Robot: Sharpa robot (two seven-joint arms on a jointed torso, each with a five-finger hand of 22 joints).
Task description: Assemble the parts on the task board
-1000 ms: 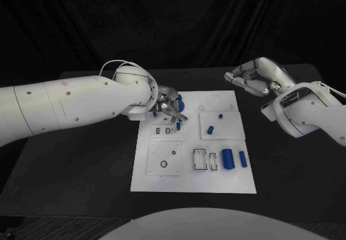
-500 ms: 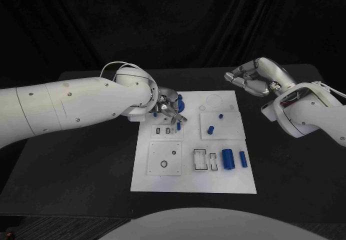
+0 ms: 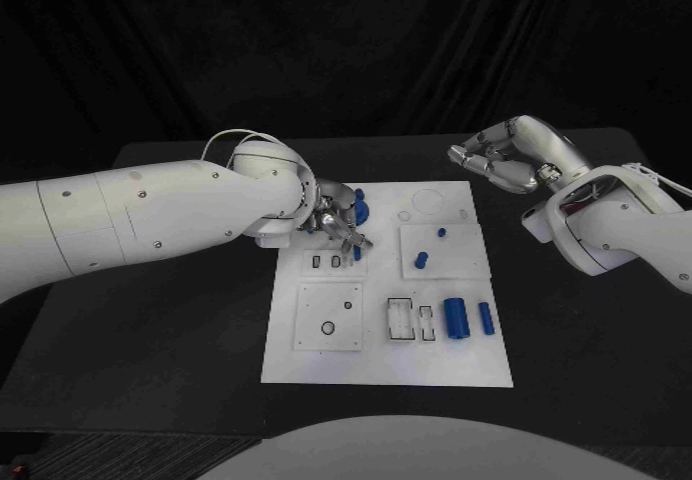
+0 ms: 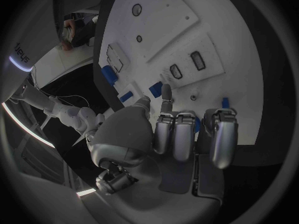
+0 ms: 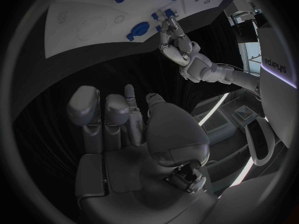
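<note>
The white task board [image 3: 433,370] lies in the middle of the table. My left hand [image 3: 335,217] hovers over its upper left corner with the fingers curled in and nothing visibly in them. The fingertips [image 4: 166,103] end just short of a small blue peg [image 3: 356,253] that stands beside two small slots [image 3: 326,261]. A round blue part [image 3: 361,208] lies right behind the hand. My right hand [image 3: 502,155] hangs in the air beyond the board's far right corner, fingers curled, holding nothing. The right wrist view shows the board [image 5: 93,15] and my left hand [image 5: 177,40].
On the board's right half are a thick blue cylinder [image 3: 456,317], a thinner one [image 3: 486,319], a blue peg [image 3: 421,260] and a tiny blue piece [image 3: 441,232]. Rectangular slots [image 3: 411,320] and a square plate with a hole [image 3: 327,315] lie nearer to me.
My left forearm has shifted slightly toward the board, while its hand stays over the same corner. The peg and the right arm have not moved.
</note>
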